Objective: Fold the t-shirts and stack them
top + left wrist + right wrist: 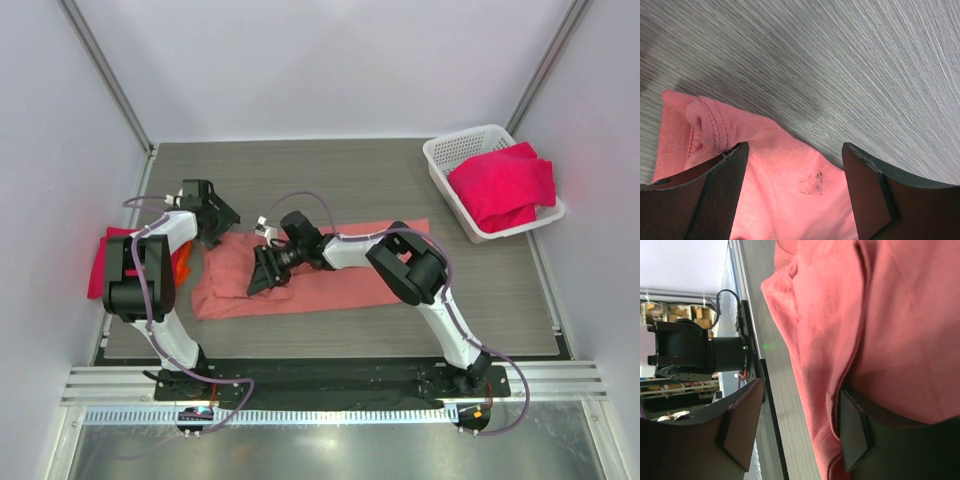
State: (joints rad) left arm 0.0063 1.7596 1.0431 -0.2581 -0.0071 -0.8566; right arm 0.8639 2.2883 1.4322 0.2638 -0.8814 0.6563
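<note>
The salmon-pink t-shirt (335, 285) is lying spread lengthwise across the middle of the grey table (380, 180), partly folded into a long band, with its left end bunching a little. The left gripper (215, 228) is hanging over the far left corner of that shirt; in its wrist view the two dark fingers (720, 200) are standing wide apart with the pink cloth (790, 200) and a stitched hem lying between and beneath them, and nothing is being clamped. The right gripper (265, 280) is reaching across to the left part of the same shirt, near its front edge. In its own wrist view its jaws are also standing apart: one finger (855, 435) is touching the folded edge of the pink cloth (880, 315), while the other finger (740, 435) is standing clear of it, so the cloth is not being gripped. A crimson-red t-shirt (98, 265) is lying folded at the left edge of the table, partly hidden behind the left arm. More crimson-red cloth (500, 185) is sitting heaped in the white basket (440, 160) at the far right corner, well apart from both grippers.
</note>
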